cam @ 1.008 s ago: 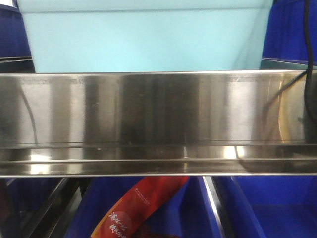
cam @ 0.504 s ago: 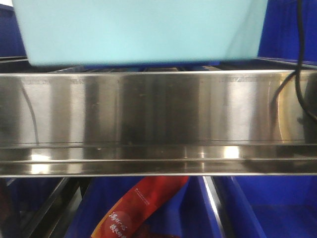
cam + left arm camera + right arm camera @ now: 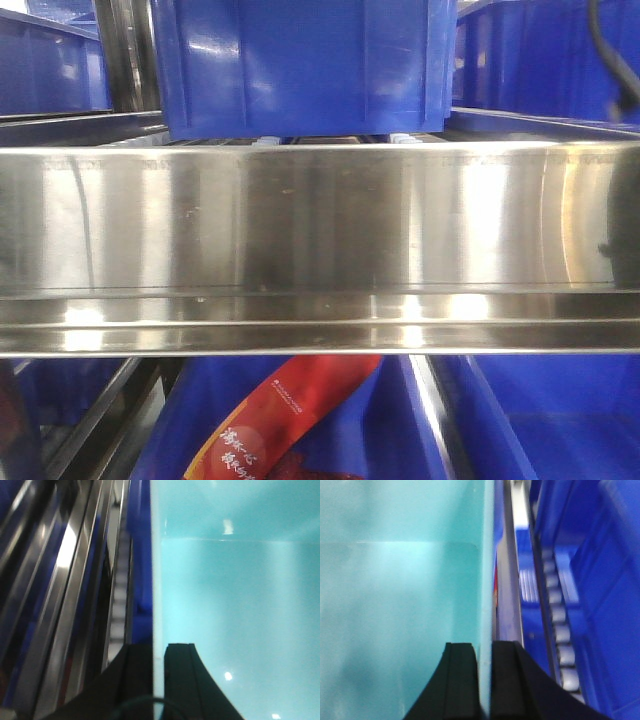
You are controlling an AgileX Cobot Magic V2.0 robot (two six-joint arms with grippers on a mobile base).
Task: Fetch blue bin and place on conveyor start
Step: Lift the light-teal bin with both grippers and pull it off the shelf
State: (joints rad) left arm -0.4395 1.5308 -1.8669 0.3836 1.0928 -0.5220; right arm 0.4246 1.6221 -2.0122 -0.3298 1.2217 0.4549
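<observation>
The blue bin [image 3: 235, 595], a pale turquoise tub, fills most of the left wrist view, and my left gripper [image 3: 158, 652] is shut on its left rim wall, one black finger inside and one outside. In the right wrist view the blue bin [image 3: 400, 595] shows from inside, with my right gripper [image 3: 486, 652] shut on its right wall. The bin hangs above the shelf rollers. It is out of the front view, and so are both grippers. The conveyor start is out of view.
A shiny steel shelf rail [image 3: 320, 250] spans the front view. Behind it stands a dark blue ribbed crate [image 3: 300, 65], with more blue crates at both sides. Below lies a red packet [image 3: 285, 420] in a blue crate. Roller tracks [image 3: 560, 625] run beside the bin.
The turquoise bin has risen out of the front view, uncovering the dark blue crate behind it.
</observation>
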